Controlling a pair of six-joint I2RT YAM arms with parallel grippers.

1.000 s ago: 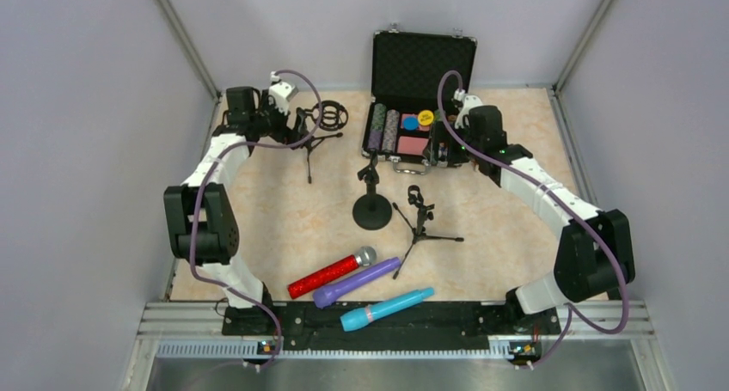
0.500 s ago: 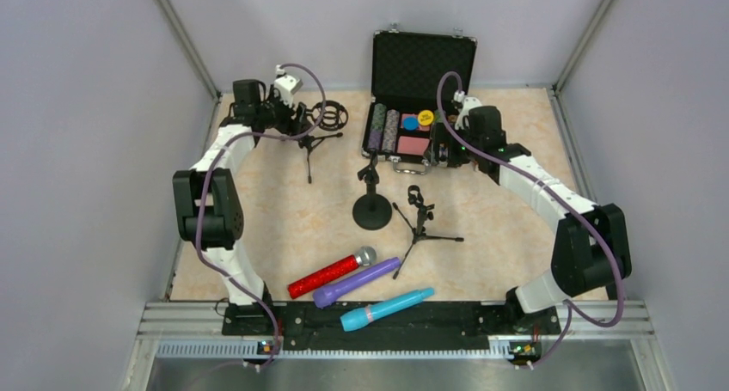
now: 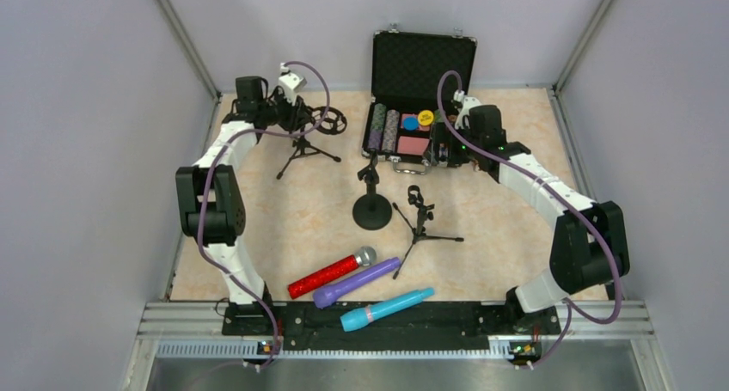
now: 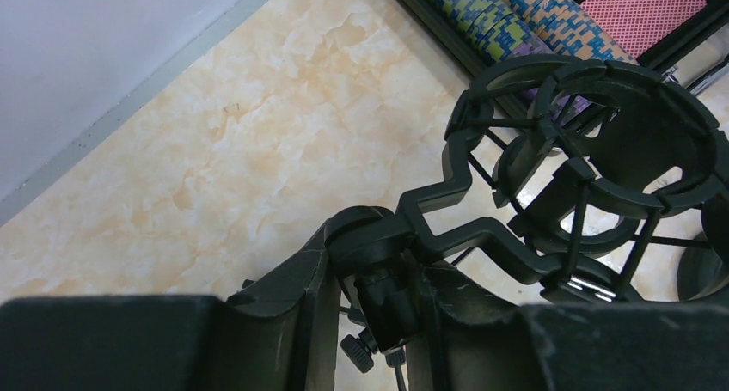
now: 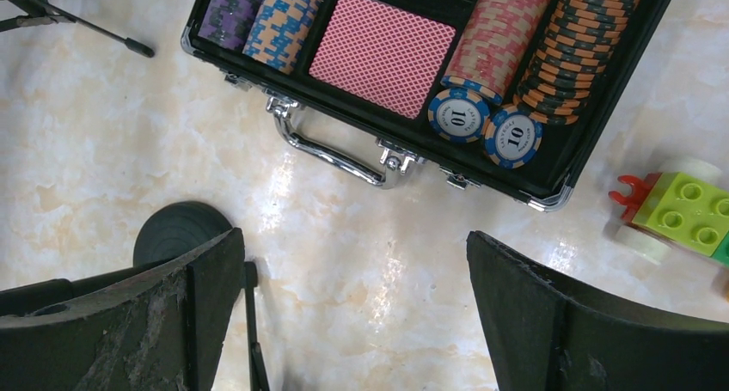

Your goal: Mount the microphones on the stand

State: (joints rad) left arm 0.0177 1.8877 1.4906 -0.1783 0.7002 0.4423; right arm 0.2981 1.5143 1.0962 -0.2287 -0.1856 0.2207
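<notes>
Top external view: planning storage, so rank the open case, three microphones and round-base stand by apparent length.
Longest: open case
Then red microphone, purple microphone and turquoise microphone, too alike to rank
Shortest: round-base stand

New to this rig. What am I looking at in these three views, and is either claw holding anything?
Two small robot arms are bolted at the near edge of a table. The wide picture comes from a fixed camera above and behind them; the other two come from a camera on each wrist, looking past that arm's own fingers. Near the arms lie a red microphone, a purple microphone and a turquoise microphone. Beyond them stand a round-base stand and a small tripod stand, with an open poker chip case at the back. The left gripper is closed on the joint of a third stand, just below its ring-shaped shock mount. The right gripper is open and holds nothing; it hovers by the case's front.
</notes>
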